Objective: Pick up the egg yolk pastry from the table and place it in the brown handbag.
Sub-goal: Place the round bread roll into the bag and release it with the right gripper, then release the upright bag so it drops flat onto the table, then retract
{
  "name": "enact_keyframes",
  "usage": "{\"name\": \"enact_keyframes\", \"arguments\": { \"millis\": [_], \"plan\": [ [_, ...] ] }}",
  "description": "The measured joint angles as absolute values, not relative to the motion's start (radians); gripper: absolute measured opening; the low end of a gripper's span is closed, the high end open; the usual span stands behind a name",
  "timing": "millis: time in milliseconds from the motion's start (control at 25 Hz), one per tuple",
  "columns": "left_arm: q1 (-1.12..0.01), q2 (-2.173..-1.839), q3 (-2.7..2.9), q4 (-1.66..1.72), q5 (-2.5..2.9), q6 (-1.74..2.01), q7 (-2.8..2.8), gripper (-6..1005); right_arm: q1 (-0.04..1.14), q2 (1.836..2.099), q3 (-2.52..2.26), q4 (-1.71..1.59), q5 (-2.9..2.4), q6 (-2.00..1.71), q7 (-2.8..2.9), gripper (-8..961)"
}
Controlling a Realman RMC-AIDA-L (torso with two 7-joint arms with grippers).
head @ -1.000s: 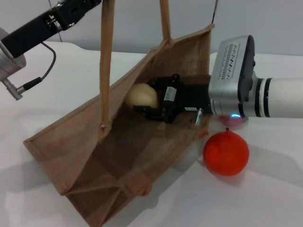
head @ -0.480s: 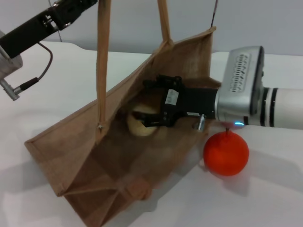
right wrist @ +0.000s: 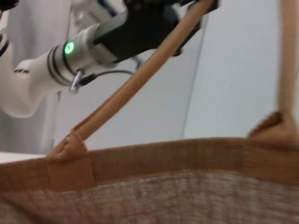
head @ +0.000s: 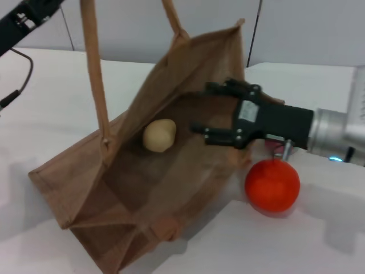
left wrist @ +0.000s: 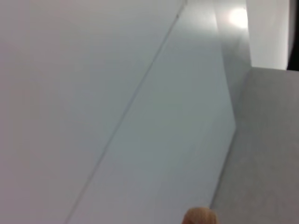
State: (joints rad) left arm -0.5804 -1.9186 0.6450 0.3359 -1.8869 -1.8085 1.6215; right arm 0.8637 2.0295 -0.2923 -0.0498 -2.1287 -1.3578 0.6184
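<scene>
The brown handbag (head: pixel 188 74) lies tilted on the white table, its mouth held open. The egg yolk pastry (head: pixel 159 135), a small pale round bun, rests on the bag's inner wall, free of any fingers. My right gripper (head: pixel 210 112) is open at the bag's mouth, to the right of the pastry and apart from it. My left gripper (right wrist: pixel 196 5) is raised at the upper left and is shut on one tan handle (head: pixel 94 74); the right wrist view shows that grip. The bag's rim (right wrist: pixel 177 156) fills that view's lower half.
An orange (head: pixel 272 185) sits on the table just right of the bag, under my right wrist. White table (head: pixel 51 114) stretches to the left and behind the bag. A grey wall stands at the back.
My right gripper has let go of the pastry and drawn back to the right, toward the bag's mouth. The pastry now lies loose inside. The held handle has shifted left.
</scene>
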Motion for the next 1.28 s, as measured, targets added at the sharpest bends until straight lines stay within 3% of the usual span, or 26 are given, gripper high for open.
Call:
{"name": "enact_keyframes", "arguments": {
  "millis": [640, 1280],
  "plan": [
    [-0.533, -1.927, 0.474, 0.234, -1.888, -1.662, 1.819, 123, 0.636, 2.031, 0.185, -0.109, -2.128, -1.621, 0.471, 860],
    [-0.527, -2.010, 0.377, 0.219, -1.889, -1.504, 2.157, 123, 0.582, 2.029, 0.324, -0.106, -2.128, -1.654, 0.465, 861]
  ]
}}
